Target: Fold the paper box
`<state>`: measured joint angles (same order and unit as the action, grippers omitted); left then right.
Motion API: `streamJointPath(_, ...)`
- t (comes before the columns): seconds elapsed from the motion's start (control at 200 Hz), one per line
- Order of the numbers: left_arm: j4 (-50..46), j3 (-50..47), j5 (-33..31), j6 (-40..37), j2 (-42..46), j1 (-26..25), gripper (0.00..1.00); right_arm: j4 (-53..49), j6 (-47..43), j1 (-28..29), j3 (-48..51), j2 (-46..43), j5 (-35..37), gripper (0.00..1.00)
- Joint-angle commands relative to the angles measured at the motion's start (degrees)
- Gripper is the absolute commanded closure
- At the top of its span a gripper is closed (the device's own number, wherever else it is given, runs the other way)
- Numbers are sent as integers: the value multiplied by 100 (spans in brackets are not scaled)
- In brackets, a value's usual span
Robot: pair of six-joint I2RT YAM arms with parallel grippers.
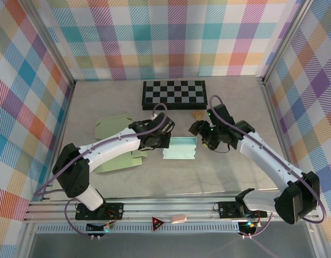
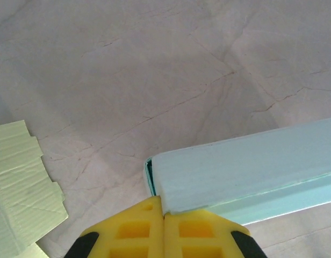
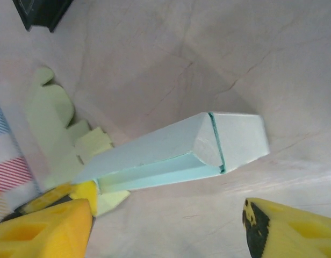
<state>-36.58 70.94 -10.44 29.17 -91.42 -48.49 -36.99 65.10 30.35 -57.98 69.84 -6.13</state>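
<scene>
Closest to me, both arm bases sit on the aluminium rail (image 1: 155, 207) at the table's near edge. From there the arms reach in toward mid-table and meet from either side at the paper box (image 1: 179, 149).

My left gripper (image 1: 163, 141) is at the box's left end. On its wrist camera the left gripper (image 2: 163, 207) has its yellow pads pressed flat together, with the tips right against the box's corner. I cannot tell whether a paper edge is pinched between them.

My right gripper (image 1: 200, 138) hangs just off the box's right end. On its own camera the right gripper (image 3: 166, 209) stands wide apart with only bare table between the fingers, and the box lies beyond them, not touched.

The paper box (image 3: 171, 150) is pale teal card, long and low, and partly formed. One long wall is folded up, an end flap is turned in with a darker teal crease line, and the long side facing the right wrist camera is open. Close up, the paper box (image 2: 246, 172) looks smooth.

Left of it lie pale green card sheets (image 1: 117, 161), flat and unfolded.

The table (image 1: 235, 166) is a grey-beige veined marble pattern. Further back sits a black-and-white chessboard (image 1: 174, 93), with a small tan object (image 1: 198, 114) just in front of it. Pastel plaid walls (image 1: 165, 32) close in the back and both sides.
</scene>
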Motion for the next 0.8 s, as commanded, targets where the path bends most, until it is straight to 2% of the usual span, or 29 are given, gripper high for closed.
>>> streamJointPath(0.0,182,-119,-325,92,233,-160,100,1101,1749,-76,575,-331,-310,22)
streamJointPath(0.07,219,-181,-380,156,270,-202,100,1483,2051,-154,882,-457,-408,19)
streamJointPath(0.175,234,-259,-424,244,309,-255,100,1769,2411,-220,1255,-487,-689,19)
streamJointPath(0.29,274,-330,-426,297,348,-283,100,2016,2512,-230,1566,-589,-688,19)
streamJointPath(0.38,300,-362,-419,339,362,-303,100,2397,2648,-241,1830,-606,-668,21)
streamJointPath(0.565,287,-422,-448,405,428,-339,100,2608,2655,-249,1998,-510,-756,33)
streamJointPath(0.795,344,-537,-436,463,509,-388,100,3045,2764,-249,2346,-551,-645,34)
